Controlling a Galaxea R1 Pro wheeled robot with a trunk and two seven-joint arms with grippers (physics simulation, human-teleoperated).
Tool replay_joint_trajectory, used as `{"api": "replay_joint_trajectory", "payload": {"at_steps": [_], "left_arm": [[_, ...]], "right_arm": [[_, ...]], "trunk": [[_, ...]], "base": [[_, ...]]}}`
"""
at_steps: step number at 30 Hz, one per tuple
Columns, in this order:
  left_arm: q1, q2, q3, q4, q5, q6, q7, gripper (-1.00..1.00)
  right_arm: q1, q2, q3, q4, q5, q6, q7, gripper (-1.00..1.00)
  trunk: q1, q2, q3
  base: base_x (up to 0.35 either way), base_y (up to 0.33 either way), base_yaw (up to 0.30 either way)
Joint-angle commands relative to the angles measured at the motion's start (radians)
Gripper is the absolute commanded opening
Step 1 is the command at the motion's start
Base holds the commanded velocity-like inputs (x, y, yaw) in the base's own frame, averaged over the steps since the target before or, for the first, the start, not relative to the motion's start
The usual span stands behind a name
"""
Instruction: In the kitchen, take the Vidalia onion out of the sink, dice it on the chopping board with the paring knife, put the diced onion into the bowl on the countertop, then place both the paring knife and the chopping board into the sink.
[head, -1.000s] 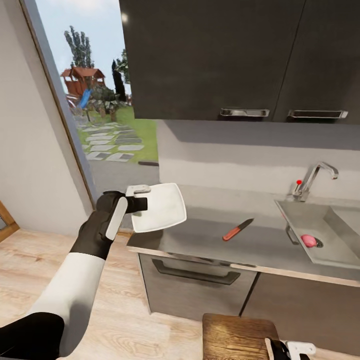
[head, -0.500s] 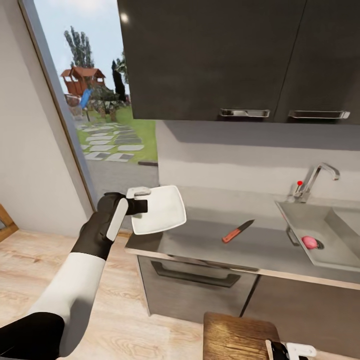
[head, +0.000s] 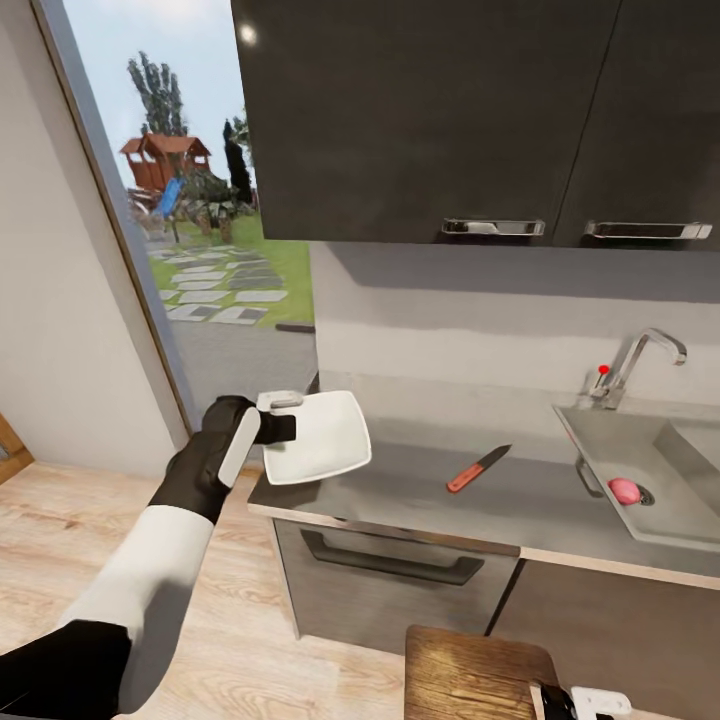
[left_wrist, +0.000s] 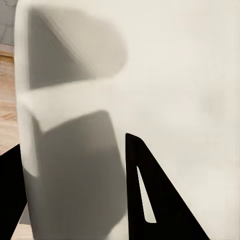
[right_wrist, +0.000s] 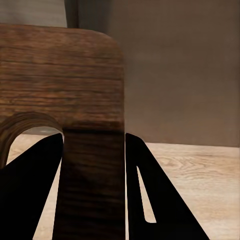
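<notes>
Comparing with a second ago: the whole head view has shifted a bit, so that's camera motion. The bowl (head: 318, 437) sat slightly higher in frame then, and now hangs lower, its far side over the left end of the countertop (head: 420, 490), my left gripper (head: 281, 414) still pinching its near rim. The paring knife (head: 478, 469) and Vidalia onion (head: 624, 490) keep their places relative to the counter.

Count: one bowl, one knife, one onion, one chopping board (head: 478, 672), one sink (head: 640, 475) with one tap (head: 640, 362) and one red knob (head: 602, 369). Two upper cabinet handles (head: 493, 227).

The knife lies flat mid-counter, red handle toward me, well apart from the bowl and the sink. The onion sits in the basin beside the drain.

The left wrist view gives the clamp detail: a finger (left_wrist: 160, 200) pressed against the white bowl wall (left_wrist: 175, 75). The right wrist view shows what the head view cuts off: my right gripper (right_wrist: 92, 185) is closed on the board's edge beside the handle slot (right_wrist: 30, 137), fingers either side of the wood (right_wrist: 60, 75). The head view shows the board low at the bottom, off the counter, above the wooden floor (head: 250, 620).
</notes>
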Motion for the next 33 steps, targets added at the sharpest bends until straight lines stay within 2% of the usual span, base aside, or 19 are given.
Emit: {"api": "replay_joint_trajectory", "payload": {"at_steps": [1, 9, 18, 33], "left_arm": [[-0.001, -0.001, -0.002, 0.009, 0.012, 0.003, 0.010, -1.00], [-0.001, -0.002, -0.010, 0.037, 0.012, 0.003, 0.010, -1.00], [-0.001, -0.003, -0.010, 0.039, 0.012, 0.003, 0.010, -1.00], [-0.001, -0.003, -0.010, 0.040, 0.012, 0.003, 0.010, -1.00]], "right_arm": [[-0.001, 0.000, -0.007, 0.001, 0.000, -0.004, 0.003, -1.00], [0.002, 0.001, -0.007, 0.001, 0.000, -0.004, 0.003, -1.00], [0.005, 0.001, -0.007, 0.001, 0.000, -0.004, 0.003, -1.00], [0.006, 0.001, -0.007, 0.001, -0.001, -0.004, 0.003, -1.00]], "trunk": [[0.000, -0.002, -0.002], [0.000, -0.002, -0.002], [0.000, -0.002, -0.002], [0.000, -0.002, -0.002]], "base": [[0.000, 0.000, 0.000], [0.003, -0.003, 0.000], [0.144, -0.137, 0.000], [0.010, -0.009, 0.000]]}}
